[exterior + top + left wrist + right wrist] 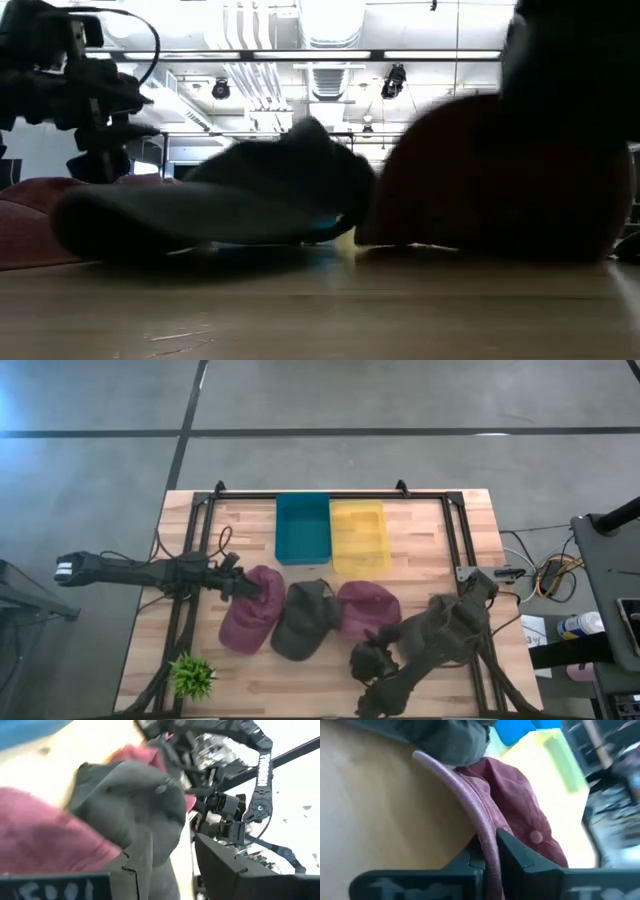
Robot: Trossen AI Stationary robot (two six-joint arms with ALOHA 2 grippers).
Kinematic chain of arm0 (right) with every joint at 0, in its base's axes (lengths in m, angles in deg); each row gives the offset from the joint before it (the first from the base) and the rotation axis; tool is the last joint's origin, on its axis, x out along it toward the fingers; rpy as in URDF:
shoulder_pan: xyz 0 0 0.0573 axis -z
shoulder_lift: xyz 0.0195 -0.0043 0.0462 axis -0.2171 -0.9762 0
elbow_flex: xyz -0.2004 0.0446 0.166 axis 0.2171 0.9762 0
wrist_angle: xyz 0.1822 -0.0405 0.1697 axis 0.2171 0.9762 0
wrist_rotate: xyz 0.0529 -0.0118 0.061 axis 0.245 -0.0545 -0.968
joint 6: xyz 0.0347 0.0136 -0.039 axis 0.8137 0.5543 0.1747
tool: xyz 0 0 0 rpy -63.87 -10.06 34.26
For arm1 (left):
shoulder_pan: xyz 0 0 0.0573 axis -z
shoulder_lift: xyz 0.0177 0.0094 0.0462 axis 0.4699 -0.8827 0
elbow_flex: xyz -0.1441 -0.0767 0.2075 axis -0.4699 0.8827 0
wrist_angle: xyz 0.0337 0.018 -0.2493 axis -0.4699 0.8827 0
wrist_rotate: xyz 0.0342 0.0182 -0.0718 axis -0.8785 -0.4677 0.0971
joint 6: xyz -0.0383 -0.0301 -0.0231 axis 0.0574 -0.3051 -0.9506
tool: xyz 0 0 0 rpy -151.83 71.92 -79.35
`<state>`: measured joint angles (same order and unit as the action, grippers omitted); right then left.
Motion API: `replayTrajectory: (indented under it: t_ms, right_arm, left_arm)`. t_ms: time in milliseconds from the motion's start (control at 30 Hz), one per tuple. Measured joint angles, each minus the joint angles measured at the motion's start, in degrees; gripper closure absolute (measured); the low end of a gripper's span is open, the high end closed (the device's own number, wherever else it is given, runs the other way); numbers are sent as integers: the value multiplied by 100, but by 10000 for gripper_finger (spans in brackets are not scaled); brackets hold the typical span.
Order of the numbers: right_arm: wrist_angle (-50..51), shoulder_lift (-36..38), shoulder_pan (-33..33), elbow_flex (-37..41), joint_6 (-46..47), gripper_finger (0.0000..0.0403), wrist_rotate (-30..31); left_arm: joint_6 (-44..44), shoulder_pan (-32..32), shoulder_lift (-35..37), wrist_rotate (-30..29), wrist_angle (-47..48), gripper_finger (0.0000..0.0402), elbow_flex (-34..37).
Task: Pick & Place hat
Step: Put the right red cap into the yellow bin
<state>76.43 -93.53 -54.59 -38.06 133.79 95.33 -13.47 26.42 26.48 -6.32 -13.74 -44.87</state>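
Four hats lie in a row on the wooden table (pixel 430 530): a maroon one at the left (pixel 245 622), then a dark grey one, a maroon one and another dark grey one at the far right, partly under my right arm. My right gripper (pixel 368 660) comes in from the near right and is shut on the right maroon hat (pixel 520 805). My left gripper (pixel 247 588) is open and hangs over the far part of the left maroon hat. The left grey hat (pixel 135 800) lies to the right of it. My right gripper pinches the curved edge of the right maroon hat's brim (pixel 485 827) between its two fingers. It comes slanting down from the table's near right side. The crown with its button (pixel 535 836) lies beyond the fingers. In the low view the hat's lower edge (pixel 470 242) sits on the table.
A blue bin (pixel 302 528) and a yellow bin (pixel 358 535) stand side by side at the far edge. A small green plant (pixel 192 675) sits at the near left corner. Black frame rails (pixel 462 540) run along the table's sides.
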Motion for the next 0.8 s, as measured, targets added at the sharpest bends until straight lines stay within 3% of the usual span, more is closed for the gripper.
replayTrajectory:
  t_ms: [167, 467, 667, 800]
  right_arm:
    - [-71, 1111, 136, 82, 654, 389, 37]
    - [-45, 3764, 762, 524, 1036, 389, 261]
    - [-73, 5331, 1278, 872, 1489, 389, 349]
    - [-639, 6032, 1686, 1205, 1345, 389, -104]
  left_arm:
    - [29, 0, 0, -255, -387, 259, -212]
    - [1123, 0, -278, -422, -415, 259, -1223]
    - [2094, 0, -1002, -430, -376, 259, -2151]
    - [2789, 0, -1799, -379, -398, 259, -3031]
